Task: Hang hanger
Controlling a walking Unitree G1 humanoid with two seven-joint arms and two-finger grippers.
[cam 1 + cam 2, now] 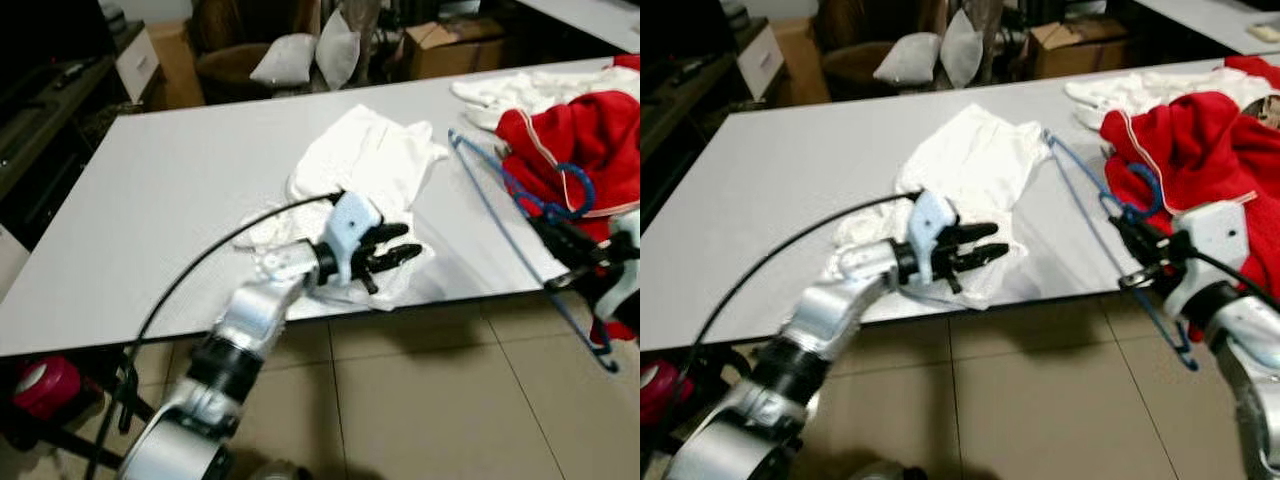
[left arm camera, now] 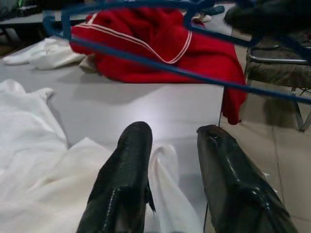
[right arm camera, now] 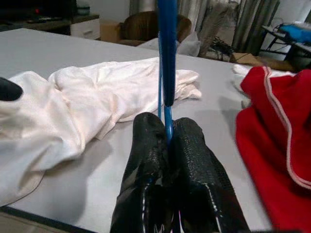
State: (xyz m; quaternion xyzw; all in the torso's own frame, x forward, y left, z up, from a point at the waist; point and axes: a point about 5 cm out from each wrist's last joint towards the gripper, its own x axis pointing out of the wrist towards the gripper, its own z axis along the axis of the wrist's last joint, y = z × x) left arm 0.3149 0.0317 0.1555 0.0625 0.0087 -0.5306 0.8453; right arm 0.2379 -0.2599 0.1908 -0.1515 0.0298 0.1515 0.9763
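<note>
**Blue hanger pinched at table's near-right edge**

The blue hanger (image 1: 1090, 200) is held by the right gripper (image 3: 167, 141), fingers clenched on its thin rod – one end reaching far over the grey table (image 1: 180, 190), the other hanging past the near edge, w/ the red garment (image 1: 1200, 150) just to the right. The left gripper (image 1: 385, 255) hovers above the white cloth (image 1: 375, 155), fingers apart, nothing held. The hanger is judged light, stiff & slick (likely to pivot in a pinch) – better gripped nr the hook.

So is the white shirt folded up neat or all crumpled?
Crumpled. The white shirt lies bunched and wrinkled on the table, its near edge hanging over, the left hand open above it.
</note>
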